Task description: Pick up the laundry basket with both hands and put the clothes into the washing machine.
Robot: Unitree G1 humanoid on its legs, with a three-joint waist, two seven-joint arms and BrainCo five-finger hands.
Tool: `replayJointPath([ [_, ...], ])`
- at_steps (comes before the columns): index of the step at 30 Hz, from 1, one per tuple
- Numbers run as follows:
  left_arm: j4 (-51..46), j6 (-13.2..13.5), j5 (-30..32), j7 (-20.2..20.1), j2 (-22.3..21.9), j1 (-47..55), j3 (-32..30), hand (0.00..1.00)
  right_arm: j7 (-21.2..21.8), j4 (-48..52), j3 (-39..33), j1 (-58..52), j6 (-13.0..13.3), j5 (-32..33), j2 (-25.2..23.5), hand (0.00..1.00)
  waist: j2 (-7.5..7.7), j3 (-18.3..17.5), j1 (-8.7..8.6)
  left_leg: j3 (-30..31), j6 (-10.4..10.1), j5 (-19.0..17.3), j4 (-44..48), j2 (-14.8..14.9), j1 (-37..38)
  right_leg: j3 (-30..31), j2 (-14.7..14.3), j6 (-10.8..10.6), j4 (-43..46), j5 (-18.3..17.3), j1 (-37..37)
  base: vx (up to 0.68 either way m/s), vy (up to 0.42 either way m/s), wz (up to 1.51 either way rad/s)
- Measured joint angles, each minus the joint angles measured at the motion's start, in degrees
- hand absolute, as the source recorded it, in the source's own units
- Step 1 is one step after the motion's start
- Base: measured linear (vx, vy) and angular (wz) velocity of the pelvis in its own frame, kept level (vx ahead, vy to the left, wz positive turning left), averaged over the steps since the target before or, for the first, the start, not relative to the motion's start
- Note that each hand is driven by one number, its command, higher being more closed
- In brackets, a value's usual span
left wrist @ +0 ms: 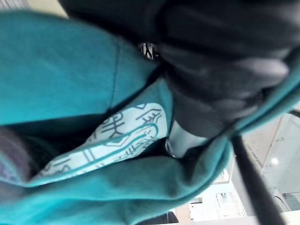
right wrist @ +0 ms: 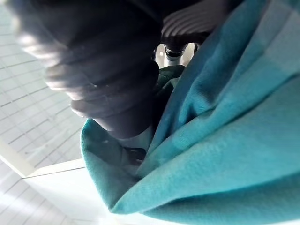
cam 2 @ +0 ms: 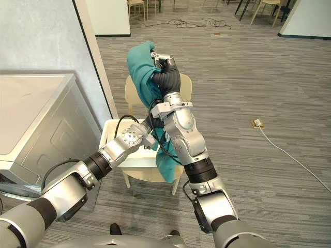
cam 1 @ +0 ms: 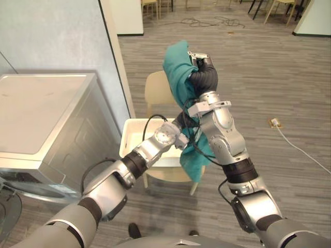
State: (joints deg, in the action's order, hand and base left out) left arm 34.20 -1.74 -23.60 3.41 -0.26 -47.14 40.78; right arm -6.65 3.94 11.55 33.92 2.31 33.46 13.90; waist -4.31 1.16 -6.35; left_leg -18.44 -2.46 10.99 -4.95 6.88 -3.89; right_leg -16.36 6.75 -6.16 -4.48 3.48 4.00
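The right hand (cam 1: 203,66) is raised high at 12 o'clock in the head views. Its fingers look curled into the top of a teal garment (cam 1: 178,64). The cloth bunches over the hand on the 9 o'clock side and hangs down behind the forearm, with its lower end past the basket at about 5 o'clock. The right wrist view shows the same cloth pressed close against the hand's dark cover.

The left arm reaches in from 7 o'clock toward the hanging cloth. The left hand (left wrist: 211,93) is up against the garment, next to a white printed patch, but I cannot tell what its fingers are doing because cloth and the other arm hide them.

The white basket (cam 1: 129,135) sits on the seat of a pale chair (cam 1: 156,89), whose back rises at its 12 o'clock. Neither hand is on the basket. The part of its inside that shows is bare white, and the arms cover the rest.

The washer (cam 1: 46,113) stands at 9 o'clock of the basket, just beside the chair, and its top, side and part of its front can be seen. A dark round edge at 7 o'clock may be its door, though I cannot tell whether it is open.

As I judge it, the task is partway along. One garment is out of the basket and in the air, well apart from the washer. The basket has not been lifted by both hands. What is left is to swing the garment over toward 9 o'clock, get it into the drum and let go, then check the basket for more clothes.
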Motion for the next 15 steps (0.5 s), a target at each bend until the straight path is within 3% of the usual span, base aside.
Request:
replayJointPath([
  [11,-4.5,0.0,-1.1,0.0,1.2,3.3,-0.3,1.0,-0.2,0.0,-3.7,-1.6,0.0,-1.3,0.1,1.0,-0.02,0.0,0.38,0.8,0.0,0.0,0.0,0.0,0.1,-0.4,-0.1,0.0,-0.1,0.0,0.6,0.0,0.001,0.03],
  [12,-5.0,0.0,-1.1,-0.1,1.6,3.8,-0.4,1.0,-0.2,0.0,-4.9,-2.4,0.0,-1.7,0.1,0.0,-0.01,0.0,0.47,1.0,0.0,0.0,0.0,0.0,0.2,-0.5,-0.1,0.0,-0.1,0.0,0.8,0.0,0.002,0.05],
  [15,-9.8,-0.1,-1.1,-0.1,3.0,7.2,-4.7,1.0,-0.9,0.0,-9.7,-5.1,0.0,-2.4,0.2,0.0,-0.07,-0.1,0.81,1.2,0.1,0.2,0.0,-0.4,0.5,-1.2,-0.1,-0.2,0.2,-0.1,1.1,-0.01,0.009,0.05],
])
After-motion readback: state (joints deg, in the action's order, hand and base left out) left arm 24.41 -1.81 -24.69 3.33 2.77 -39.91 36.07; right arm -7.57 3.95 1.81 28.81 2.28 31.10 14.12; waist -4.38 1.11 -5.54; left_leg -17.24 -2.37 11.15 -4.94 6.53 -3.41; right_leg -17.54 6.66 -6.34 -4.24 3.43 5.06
